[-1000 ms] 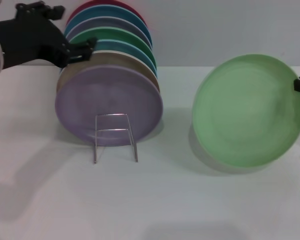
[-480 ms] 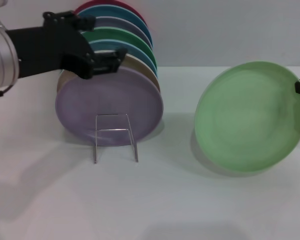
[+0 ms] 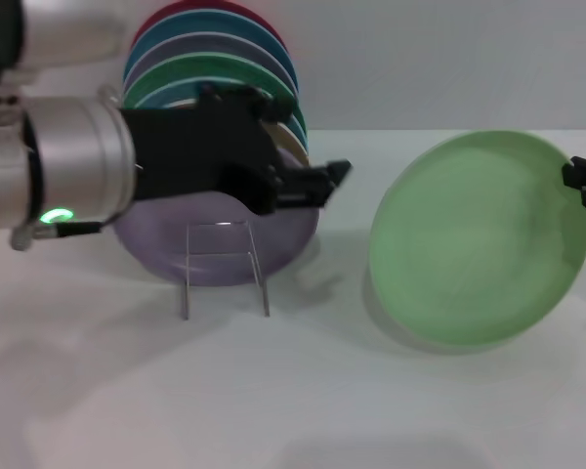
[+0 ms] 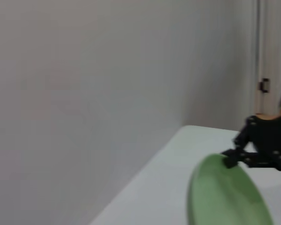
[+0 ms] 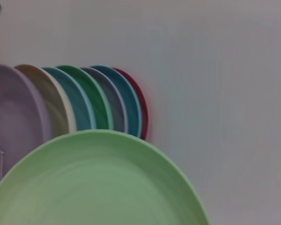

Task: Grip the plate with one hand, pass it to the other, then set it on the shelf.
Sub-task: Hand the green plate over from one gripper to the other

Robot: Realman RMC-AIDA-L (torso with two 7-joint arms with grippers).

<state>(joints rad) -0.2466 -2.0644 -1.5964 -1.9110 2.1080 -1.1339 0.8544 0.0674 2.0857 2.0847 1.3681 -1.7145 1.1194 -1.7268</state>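
Note:
The pale green plate [image 3: 474, 239] is held tilted on edge above the table at the right. My right gripper [image 3: 584, 186] is shut on its right rim. In the left wrist view the right gripper [image 4: 230, 159] pinches the top edge of the plate [image 4: 225, 199]. The plate fills the lower part of the right wrist view [image 5: 98, 183]. My left gripper [image 3: 314, 139] is open and empty, reaching across in front of the racked plates, a short way left of the green plate and apart from it. The thin wire shelf [image 3: 225, 266] stands at front left.
Several coloured plates stand on edge in a row behind the shelf, with a lavender plate [image 3: 210, 239] in front and a darker green one [image 3: 210, 70] further back. They also show in the right wrist view [image 5: 91, 101]. The white table [image 3: 293, 391] spreads in front.
My left arm has swung right, from the far left across the plate stack toward the green plate. The green plate has dropped slightly and tilted more toward the left.

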